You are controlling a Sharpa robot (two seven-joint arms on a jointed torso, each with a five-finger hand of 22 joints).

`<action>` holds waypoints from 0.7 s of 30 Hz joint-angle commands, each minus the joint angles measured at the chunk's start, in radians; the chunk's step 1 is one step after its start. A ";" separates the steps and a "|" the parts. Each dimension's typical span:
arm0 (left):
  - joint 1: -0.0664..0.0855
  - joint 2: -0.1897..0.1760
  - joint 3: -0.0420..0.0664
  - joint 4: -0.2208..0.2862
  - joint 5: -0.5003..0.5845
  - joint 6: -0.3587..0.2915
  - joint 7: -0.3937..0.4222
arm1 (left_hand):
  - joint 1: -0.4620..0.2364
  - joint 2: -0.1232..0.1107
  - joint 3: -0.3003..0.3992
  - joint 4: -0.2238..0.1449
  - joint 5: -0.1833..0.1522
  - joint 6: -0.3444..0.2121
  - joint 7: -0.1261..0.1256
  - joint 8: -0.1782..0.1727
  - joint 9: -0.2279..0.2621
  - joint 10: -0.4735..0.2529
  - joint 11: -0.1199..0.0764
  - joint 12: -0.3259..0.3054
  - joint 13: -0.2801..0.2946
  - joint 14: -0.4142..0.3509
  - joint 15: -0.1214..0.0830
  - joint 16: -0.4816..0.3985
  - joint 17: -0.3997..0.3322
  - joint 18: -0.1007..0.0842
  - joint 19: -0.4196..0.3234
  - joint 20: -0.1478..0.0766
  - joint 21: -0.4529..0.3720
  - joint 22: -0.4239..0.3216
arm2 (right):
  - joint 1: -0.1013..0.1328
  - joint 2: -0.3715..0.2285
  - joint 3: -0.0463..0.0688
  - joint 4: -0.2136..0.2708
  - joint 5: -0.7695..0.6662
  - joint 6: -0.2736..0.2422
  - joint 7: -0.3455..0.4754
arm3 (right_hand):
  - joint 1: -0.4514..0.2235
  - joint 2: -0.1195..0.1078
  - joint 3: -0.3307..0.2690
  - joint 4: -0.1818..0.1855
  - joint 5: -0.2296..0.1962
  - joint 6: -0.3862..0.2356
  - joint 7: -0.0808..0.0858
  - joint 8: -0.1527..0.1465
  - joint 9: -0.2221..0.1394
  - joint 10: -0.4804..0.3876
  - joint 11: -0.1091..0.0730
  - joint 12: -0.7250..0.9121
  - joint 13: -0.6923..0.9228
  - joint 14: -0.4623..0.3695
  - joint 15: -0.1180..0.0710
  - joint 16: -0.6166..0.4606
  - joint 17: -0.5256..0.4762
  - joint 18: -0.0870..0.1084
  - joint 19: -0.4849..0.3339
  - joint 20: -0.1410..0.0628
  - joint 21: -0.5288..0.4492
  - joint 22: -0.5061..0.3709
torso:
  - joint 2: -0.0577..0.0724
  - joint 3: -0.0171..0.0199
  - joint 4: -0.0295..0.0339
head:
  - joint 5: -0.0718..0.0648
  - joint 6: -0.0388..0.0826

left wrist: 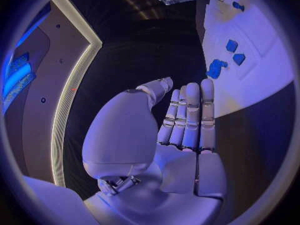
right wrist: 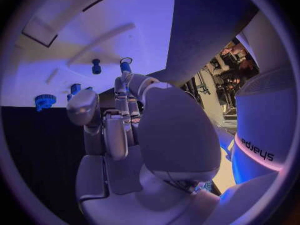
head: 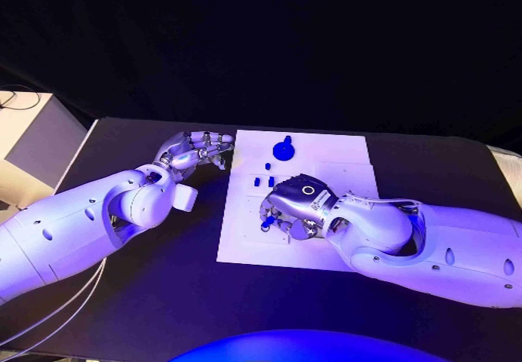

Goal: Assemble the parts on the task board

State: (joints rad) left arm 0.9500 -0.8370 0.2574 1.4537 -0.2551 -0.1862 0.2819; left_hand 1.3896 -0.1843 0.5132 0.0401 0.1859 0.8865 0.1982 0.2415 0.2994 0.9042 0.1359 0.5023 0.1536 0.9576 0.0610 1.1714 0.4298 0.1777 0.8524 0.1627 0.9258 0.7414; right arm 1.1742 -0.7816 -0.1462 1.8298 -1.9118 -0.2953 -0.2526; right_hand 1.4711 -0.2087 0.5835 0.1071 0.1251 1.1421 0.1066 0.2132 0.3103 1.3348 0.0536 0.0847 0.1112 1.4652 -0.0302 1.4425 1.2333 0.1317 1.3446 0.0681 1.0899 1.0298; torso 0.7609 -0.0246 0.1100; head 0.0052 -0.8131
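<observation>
The white task board (head: 327, 162) lay in the middle of the black table (head: 163, 302). On its far end sat a round blue gear-like part (head: 284, 149), with small blue pieces (head: 265, 181) just nearer, between the gear and the right robot hand (head: 292, 207). That hand hovered over the board's middle, palm down, fingers curled around a small blue peg (right wrist: 125, 65) pinched at the fingertips. The left robot hand (head: 198, 151) rested at the board's left edge, holding nothing, its fingers (left wrist: 190, 115) straight, side by side, the thumb set slightly off.
</observation>
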 commanded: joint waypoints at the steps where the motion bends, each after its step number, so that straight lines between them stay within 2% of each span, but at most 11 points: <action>1: 0.000 0.001 0.001 0.002 0.006 0.013 0.013 | -0.005 -0.001 -0.002 0.001 0.006 -0.006 -0.002 0.007 0.000 -0.005 0.000 0.005 -0.001 0.002 0.006 0.005 -0.001 0.006 0.004 0.001 -0.005 -0.001 | -0.001 0.001 0.000 0.000 -0.015 0.023 0.001 | -0.003 0.010 0.006 0.001 0.003 0.007 0.003 0.006 0.083 0.024 -0.017 -0.001 0.002 0.041 -0.008 0.002 -0.002 -0.019 0.004 -0.004 0.005 0.000 | 0.000 0.0003 -0.0010 | 0.000 0.000; 21: -0.001 0.000 0.001 0.002 0.006 0.012 0.010 | -0.004 -0.001 -0.002 0.002 0.006 -0.006 -0.002 0.008 0.000 -0.006 -0.001 0.007 -0.001 0.001 0.005 0.005 -0.001 0.006 0.004 0.001 -0.006 -0.002 | -0.006 0.008 -0.001 -0.007 -0.018 0.026 -0.001 | -0.005 0.010 0.007 0.000 0.003 0.006 0.003 0.007 0.084 0.025 -0.017 -0.001 0.002 0.041 -0.008 0.001 -0.002 -0.019 0.003 -0.004 0.004 0.000 | 0.000 -0.0003 0.0000 | -0.004 0.000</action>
State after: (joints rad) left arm 0.9497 -0.8375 0.2574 1.4532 -0.2543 -0.1863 0.2816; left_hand 1.3896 -0.1843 0.5132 0.0400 0.1859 0.8865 0.1982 0.2462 0.2994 0.9042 0.1359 0.5022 0.1536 0.9576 0.0610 1.1714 0.4294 0.1778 0.8524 0.1627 0.9258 0.7406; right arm 1.1705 -0.7752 -0.1468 1.8234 -1.9127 -0.2839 -0.2525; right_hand 1.4696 -0.2099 0.5854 0.1090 0.1231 1.1419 0.1069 0.2170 0.3106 1.3383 0.0500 0.0807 0.1120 1.4652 -0.0301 1.4425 1.2324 0.1317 1.3446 0.0682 1.0898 1.0297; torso 0.7612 -0.0247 0.1094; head 0.0021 -0.8125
